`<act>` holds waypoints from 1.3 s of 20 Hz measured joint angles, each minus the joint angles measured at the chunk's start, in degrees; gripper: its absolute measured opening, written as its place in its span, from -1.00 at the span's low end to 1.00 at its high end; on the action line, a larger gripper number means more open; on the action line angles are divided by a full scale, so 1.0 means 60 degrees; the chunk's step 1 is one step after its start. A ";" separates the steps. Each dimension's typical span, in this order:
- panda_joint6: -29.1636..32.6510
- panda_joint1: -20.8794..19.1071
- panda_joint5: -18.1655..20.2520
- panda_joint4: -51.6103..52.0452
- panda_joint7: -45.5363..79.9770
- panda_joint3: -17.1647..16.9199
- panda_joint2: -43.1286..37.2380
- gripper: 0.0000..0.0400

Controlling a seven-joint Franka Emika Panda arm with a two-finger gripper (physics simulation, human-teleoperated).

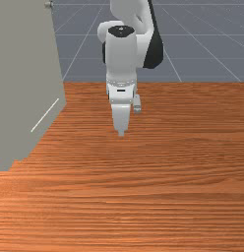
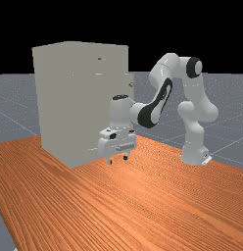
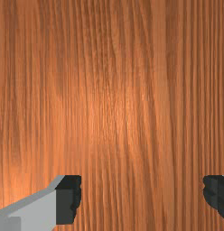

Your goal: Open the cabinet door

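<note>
The gripper point(image 2: 117, 161) hangs over the table in the far view, pointing down, in front of the cabinet point(image 2: 57, 103). Its fingers stand wide apart with nothing between them. In the front view the gripper point(image 1: 121, 133) is to the right of the cabinet point(image 1: 25, 64), with a gap between them. The wrist view has the gripper point(image 3: 142, 198) open above bare wood. A small knob point(image 1: 48, 4) sits high by the cabinet's edge in the front view. Which panel is the door, I cannot tell.
The wooden table point(image 1: 168, 197) reaches from under the gripper toward the front view's bottom edge. The cabinet's tall body bounds the space at the front view's left. In the far view the arm's base point(image 2: 194, 154) stands at the right.
</note>
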 joint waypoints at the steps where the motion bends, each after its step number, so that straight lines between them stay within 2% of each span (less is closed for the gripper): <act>1: -0.0117 0.0034 -0.0162 -0.0049 0.0075 -0.0098 -0.0008 0.25; 2: -0.0192 0.0017 -0.0257 -0.0097 0.0116 -0.0182 0.0010 -0.21; 3: -0.0270 0.0009 -0.0277 -0.0159 0.0315 -0.0263 -0.0009 0.26; 4: -0.0318 -0.0001 -0.0286 -0.0192 0.0434 -0.0312 -0.0032 0.55; 6: -0.0364 -0.0004 -0.0296 -0.0216 0.0550 -0.0352 -0.0062 0.84; 7: -0.1130 0.0212 -0.0231 -0.1125 0.2816 -0.0532 -0.1024 0.13; 8: -0.1789 0.0397 -0.0035 -0.1492 0.4983 -0.0644 -0.1924 -0.31; 9: -0.2192 0.0521 0.0194 -0.1656 0.7087 -0.0733 -0.2509 -0.57; 11: -0.2559 0.0618 0.0689 -0.1869 1.1030 -0.0897 -0.3023 -0.84; 14: -0.2656 0.0560 0.1070 -0.2117 1.3252 -0.1010 -0.3281 -0.96; 18: -0.2651 0.0552 0.1030 -0.2612 1.3829 -0.0989 -0.4203 -1.00; 22: -0.2620 0.0461 0.0646 -0.4155 1.4194 -0.0893 -0.6286 -1.00; 26: -0.2616 0.0136 0.0194 -0.6071 1.4533 -0.0722 -0.9271 -1.00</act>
